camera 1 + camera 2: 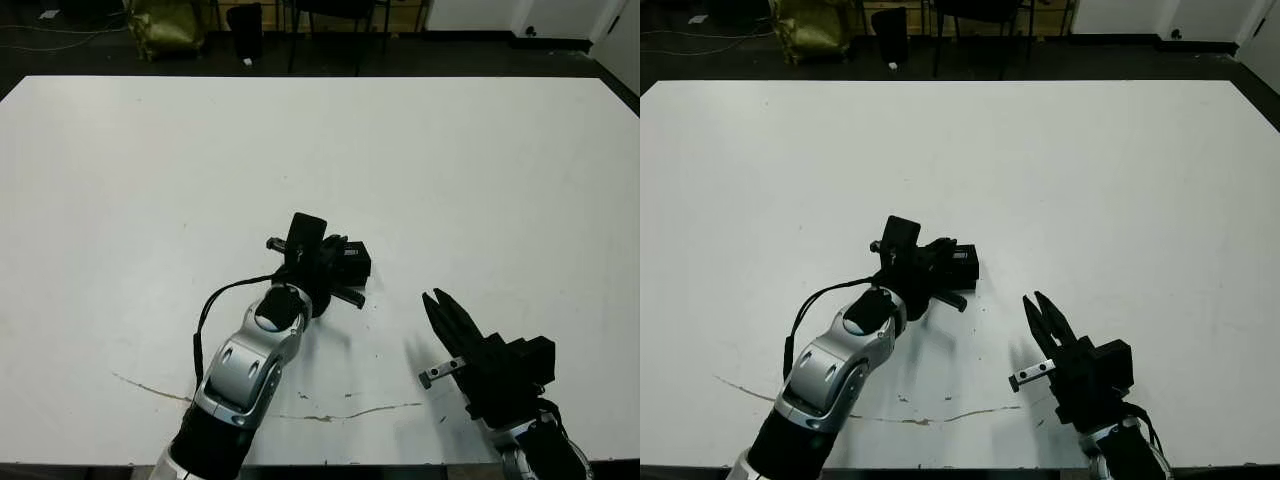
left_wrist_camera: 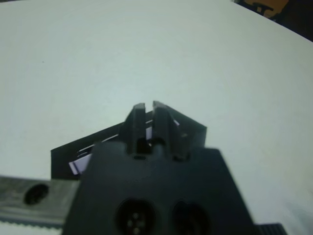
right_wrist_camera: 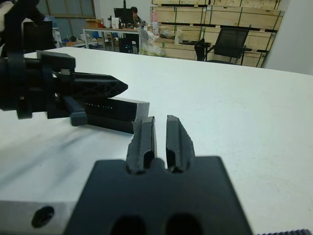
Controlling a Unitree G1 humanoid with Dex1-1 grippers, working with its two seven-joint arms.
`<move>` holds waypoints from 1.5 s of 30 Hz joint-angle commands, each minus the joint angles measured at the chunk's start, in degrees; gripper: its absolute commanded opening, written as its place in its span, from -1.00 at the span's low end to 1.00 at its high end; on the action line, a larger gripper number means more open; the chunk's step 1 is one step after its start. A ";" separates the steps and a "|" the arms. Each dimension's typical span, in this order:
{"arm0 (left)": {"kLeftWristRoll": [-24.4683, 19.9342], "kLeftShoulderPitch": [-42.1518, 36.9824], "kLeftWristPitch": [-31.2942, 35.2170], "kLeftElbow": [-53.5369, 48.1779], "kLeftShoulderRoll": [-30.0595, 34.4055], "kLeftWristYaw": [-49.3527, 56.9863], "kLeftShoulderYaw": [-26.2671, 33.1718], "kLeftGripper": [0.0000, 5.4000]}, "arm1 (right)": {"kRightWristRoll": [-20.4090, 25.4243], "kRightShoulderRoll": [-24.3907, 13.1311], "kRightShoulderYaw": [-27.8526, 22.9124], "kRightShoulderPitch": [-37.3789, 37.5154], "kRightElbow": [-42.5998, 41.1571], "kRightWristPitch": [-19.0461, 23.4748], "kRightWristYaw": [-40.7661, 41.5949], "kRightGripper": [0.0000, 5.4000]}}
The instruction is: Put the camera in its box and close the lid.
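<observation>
The black lid [image 3: 117, 105] lies flat on top of the box [image 3: 110, 126], just left of the table's middle; its pale strip [image 2: 80, 164] shows in the left wrist view. The camera is hidden. My left gripper [image 2: 149, 106] is shut, its fingers [image 3: 98, 87] lying along the top of the lid [image 1: 356, 262]. Whether they press on it I cannot tell. My right gripper [image 1: 438, 303] is shut on nothing and hovers over the table a short way to the right of the box, pointing at it.
The white table [image 1: 480, 170] has thin brown marks [image 1: 330, 415] near its front edge. A black cable [image 1: 215, 300] loops beside my left wrist. Chairs, crates and a person [image 3: 133, 12] stand far beyond the table's back edge.
</observation>
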 commanded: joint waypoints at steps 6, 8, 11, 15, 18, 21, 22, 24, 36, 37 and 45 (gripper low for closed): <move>-0.46 8.77 8.50 -1.99 1.41 0.18 -0.85 -0.99 | -0.35 -0.50 0.11 2.22 0.07 0.86 -0.13 -1.00; -0.46 9.60 8.47 -2.33 2.01 -0.07 -0.87 -0.99 | 0.15 -0.55 0.03 2.09 0.59 0.62 0.29 -1.00; -0.75 10.61 8.80 -2.50 2.44 -0.49 -0.42 -0.99 | 0.56 -0.43 0.07 2.11 0.66 0.47 0.47 -1.00; -1.58 12.62 8.64 -2.50 2.43 -0.35 0.36 -0.99 | 0.75 -0.34 0.07 1.98 1.43 -0.43 0.78 -1.00; -2.21 13.91 8.70 -2.04 2.10 0.31 0.77 -0.99 | 1.06 -0.16 0.09 1.91 2.17 -1.24 1.09 -1.00; -2.40 14.43 9.56 -1.47 1.75 1.04 0.93 -0.99 | 0.72 -0.29 0.14 2.19 1.67 -0.55 0.84 -1.00; -2.33 14.44 9.94 -1.26 1.71 1.21 0.96 -0.99 | 0.76 -0.26 0.16 2.27 1.55 -0.48 0.81 -1.00; -2.28 14.30 10.50 -0.91 1.76 1.31 1.06 -0.99 | 1.00 -0.16 0.16 2.27 1.75 -0.94 0.98 -1.00; -3.60 14.84 13.31 -7.13 5.46 -1.70 0.01 -0.99 | 0.99 -0.02 0.54 2.07 2.85 -2.18 1.12 -1.00; -4.44 15.09 14.56 -9.28 5.73 -2.31 0.23 -0.99 | 0.90 -0.08 0.52 1.87 3.29 -2.62 1.27 -1.00; -14.73 14.58 26.21 -27.87 13.73 -11.36 4.12 -0.99 | -0.18 -0.24 1.08 2.22 2.11 -1.06 0.42 -1.00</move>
